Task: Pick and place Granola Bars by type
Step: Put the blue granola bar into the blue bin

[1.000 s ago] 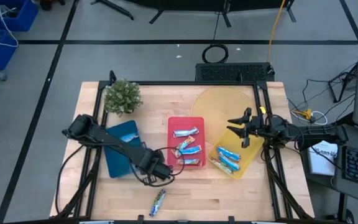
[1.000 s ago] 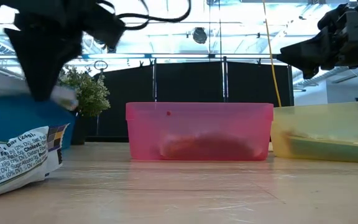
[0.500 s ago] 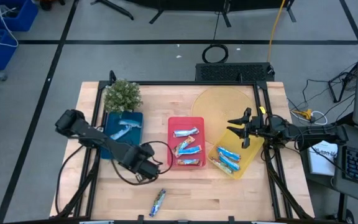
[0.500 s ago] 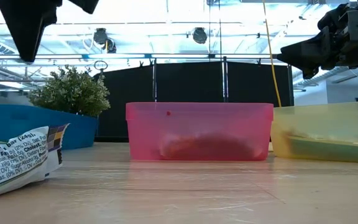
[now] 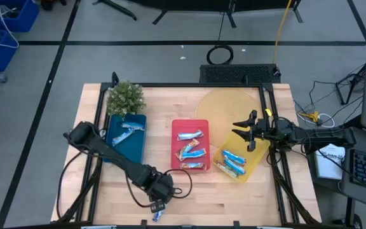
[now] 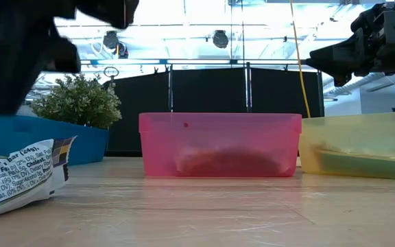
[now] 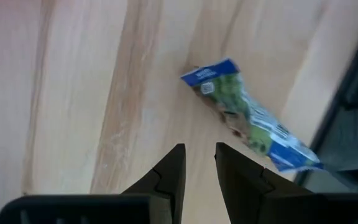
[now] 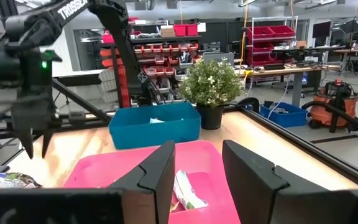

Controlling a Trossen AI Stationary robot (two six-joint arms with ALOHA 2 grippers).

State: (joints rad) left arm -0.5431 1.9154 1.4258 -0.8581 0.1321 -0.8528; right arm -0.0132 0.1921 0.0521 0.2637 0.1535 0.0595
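One foil-wrapped granola bar point(image 7: 247, 118), blue with green and brown marks, lies flat on the bare wood near the table's near edge point(image 5: 158, 210) and shows close up in the low view point(image 6: 19, 175). My left gripper point(image 7: 199, 155) hovers just short of it point(image 5: 159, 197), its fingers a little open and touching nothing. Two more bars lie in the blue tray point(image 5: 116, 149). Several bars lie in the red tray point(image 5: 178, 156) and several in the yellow tray point(image 5: 254, 160). My right gripper point(image 8: 197, 149) waits open above the yellow tray's far end point(image 5: 250, 130).
A small green potted plant point(image 5: 125, 98) stands at the far left, behind the blue tray. The three trays sit side by side across the middle of the table. A round yellowish lid point(image 5: 229, 105) lies at the far right. Loose cables point(image 5: 182, 189) trail beside my left gripper.
My left gripper has moved from beside the blue tray toward the table's near edge, and it now hangs over the loose bar there. With the arm out of the way, the two bars in the blue tray now show in full. The right arm has kept still.
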